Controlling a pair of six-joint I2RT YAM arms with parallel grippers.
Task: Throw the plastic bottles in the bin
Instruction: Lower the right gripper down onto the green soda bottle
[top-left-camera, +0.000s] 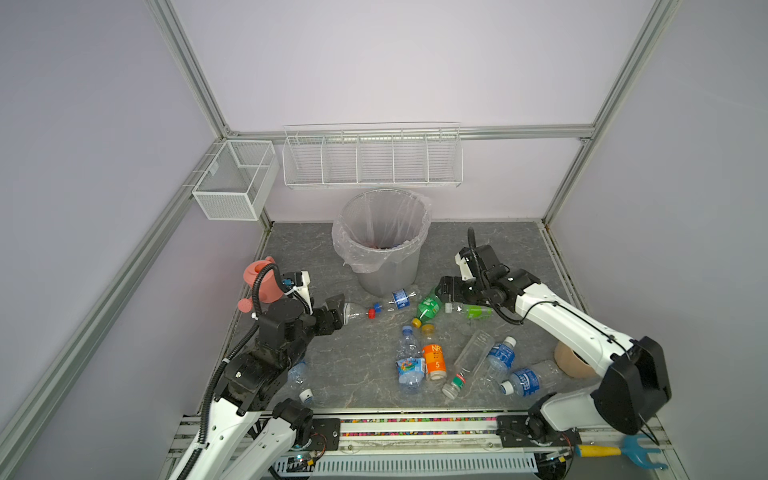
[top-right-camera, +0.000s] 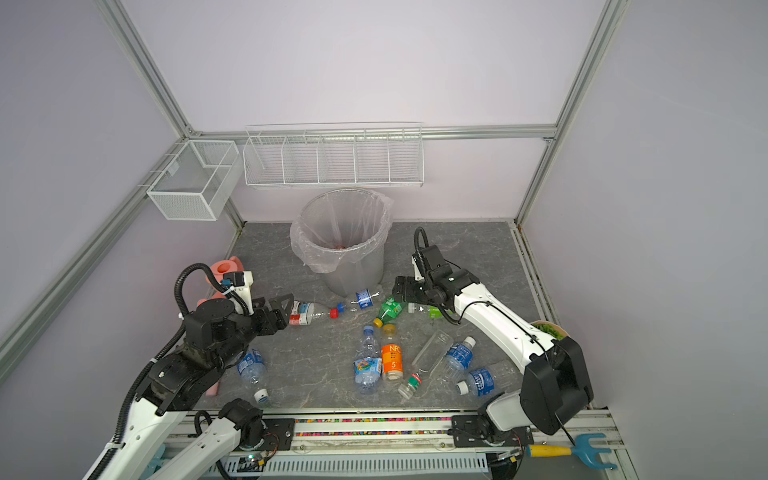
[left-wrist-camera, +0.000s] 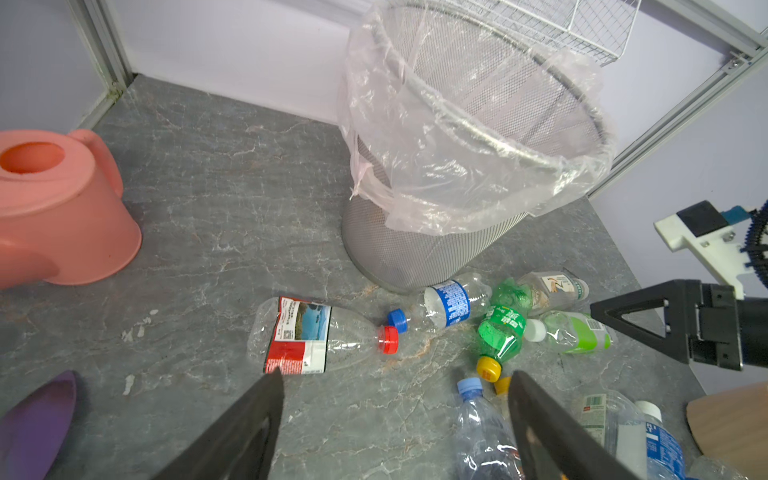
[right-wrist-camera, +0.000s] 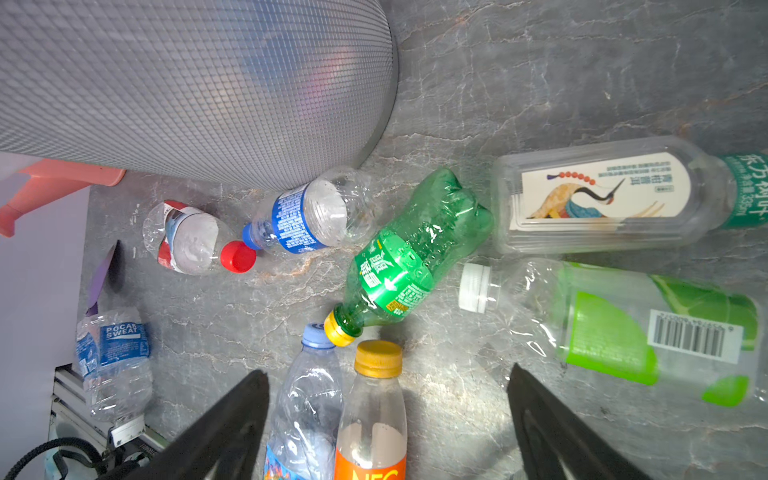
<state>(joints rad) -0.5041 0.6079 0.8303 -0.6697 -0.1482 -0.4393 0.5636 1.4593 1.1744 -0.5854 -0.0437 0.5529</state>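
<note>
The grey mesh bin (top-left-camera: 386, 278) (left-wrist-camera: 415, 257) with its clear bag stands at the back. Plastic bottles lie scattered on the floor in front of it. My left gripper (top-left-camera: 336, 311) (left-wrist-camera: 397, 376) is open, just short of a clear red-capped bottle (top-left-camera: 357, 312) (left-wrist-camera: 307, 336). My right gripper (top-left-camera: 441, 291) (right-wrist-camera: 386, 372) hangs open over a green bottle (top-left-camera: 428, 307) (right-wrist-camera: 411, 257), holding nothing. Beside the green one lie a blue-labelled bottle (top-left-camera: 399, 298) and a lime-labelled one (right-wrist-camera: 623, 324). An orange bottle (top-left-camera: 434, 359) and several others lie nearer the front.
A pink watering can (top-left-camera: 266, 278) stands behind my left arm. White wire baskets (top-left-camera: 372, 158) hang on the back wall and the left frame (top-left-camera: 235, 178). A tan round object (top-left-camera: 571, 361) sits under my right arm. A blue-and-yellow hand rake (top-left-camera: 623, 453) lies at the front right.
</note>
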